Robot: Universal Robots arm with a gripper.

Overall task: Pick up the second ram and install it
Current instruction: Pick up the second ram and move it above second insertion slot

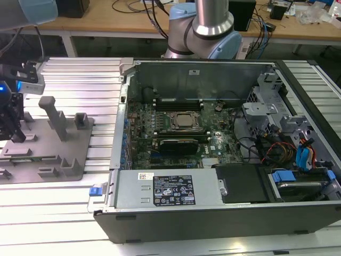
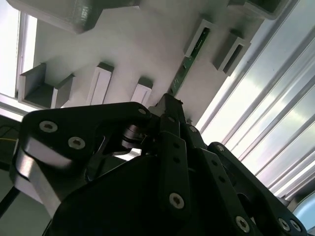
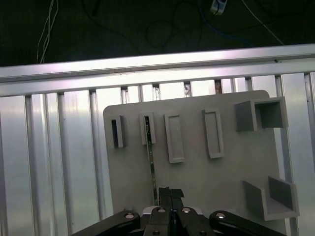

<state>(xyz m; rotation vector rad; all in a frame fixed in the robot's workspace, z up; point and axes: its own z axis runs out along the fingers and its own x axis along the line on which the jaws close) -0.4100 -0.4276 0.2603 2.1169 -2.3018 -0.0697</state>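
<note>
Item 1, claw (image 1: 17,133): at the exterior view's far left, low over the grey fixture plate (image 1: 69,160). In the first wrist view, fingertips (image 3: 164,193) drawn together to a hairline seam. Nothing is nipped in that seam.

Item 2, second ram (image 3: 151,162): slim green stick, standing on edge in the plate. Far end seated in a slot, near end running right up to the claw's tip and lost behind it. Same meeting of stick and tip in the second wrist view. Not yet lifted clear.

Item 3, step in hand, as judged: the pick-up, still on the approach, shut claw above the ram. Calls for a square hold on the thin upper edge and a pull in line with the slot walls, lest the board rack or bend.

Item 4, plate contents: row of 4 upright slots (image 3: 212,133) just ahead of the claw.
- 1 slot holding the ram.
- 1 neighbour on one side, dark inside, contents not readable.
- 2 neighbours on the other side, showing bare grey floors.
- 2 open box brackets (image 3: 273,196) farther off, nothing seen in them.

Item 5, computer case (image 1: 213,226): well apart from the claw, toward the exterior view's right, lid off. Inside:
- green motherboard (image 1: 143,120)
- processor socket (image 1: 184,121) at its middle
- black card (image 1: 178,144) beside the socket
- labelled power supply (image 1: 165,189)
- drive cage (image 1: 298,154) with blue tabs, farthest from the claw
</note>
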